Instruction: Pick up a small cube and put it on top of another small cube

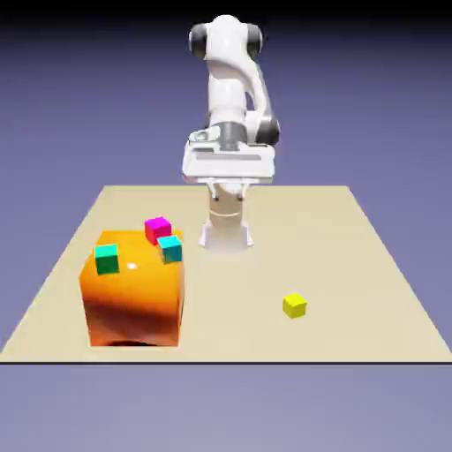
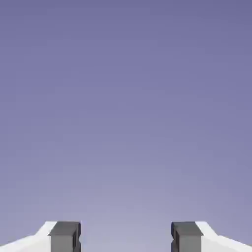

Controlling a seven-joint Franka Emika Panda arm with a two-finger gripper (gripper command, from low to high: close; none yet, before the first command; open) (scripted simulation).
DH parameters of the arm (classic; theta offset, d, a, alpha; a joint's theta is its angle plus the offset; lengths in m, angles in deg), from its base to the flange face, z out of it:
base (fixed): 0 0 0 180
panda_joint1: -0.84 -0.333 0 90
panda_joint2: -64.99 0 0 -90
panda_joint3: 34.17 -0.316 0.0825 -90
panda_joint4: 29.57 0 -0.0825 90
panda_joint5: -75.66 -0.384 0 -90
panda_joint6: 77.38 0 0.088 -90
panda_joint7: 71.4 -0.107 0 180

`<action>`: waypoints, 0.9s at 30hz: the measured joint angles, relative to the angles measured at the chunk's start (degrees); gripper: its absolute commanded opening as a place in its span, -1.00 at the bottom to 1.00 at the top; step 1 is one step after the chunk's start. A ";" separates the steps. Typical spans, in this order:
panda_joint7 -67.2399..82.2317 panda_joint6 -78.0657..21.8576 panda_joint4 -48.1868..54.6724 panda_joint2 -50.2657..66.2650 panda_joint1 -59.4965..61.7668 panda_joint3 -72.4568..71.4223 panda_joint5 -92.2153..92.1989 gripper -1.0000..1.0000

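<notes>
Upper middle of the exterior view, gripper hangs spread, empty; yellow cube, tiny, lower right, risks a missed grasp.

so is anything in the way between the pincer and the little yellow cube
Nothing visible stands between the pincer and the yellow cube; bare tabletop surrounds the cube. The big orange block sits well over to the exterior view's left, off that path.

readable text: none | labels or brands: none | numbers: none | signs: none
</notes>
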 measured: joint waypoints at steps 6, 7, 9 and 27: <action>-8.33 -9.19 4.21 12.46 5.48 -7.45 -11.22 0.00; -9.72 -10.73 4.91 14.54 6.40 -8.69 -13.09 0.00; -12.50 -13.79 6.32 18.69 8.23 -11.18 -16.83 0.00; -31.62 -32.63 17.30 53.61 20.39 -29.92 -45.93 0.00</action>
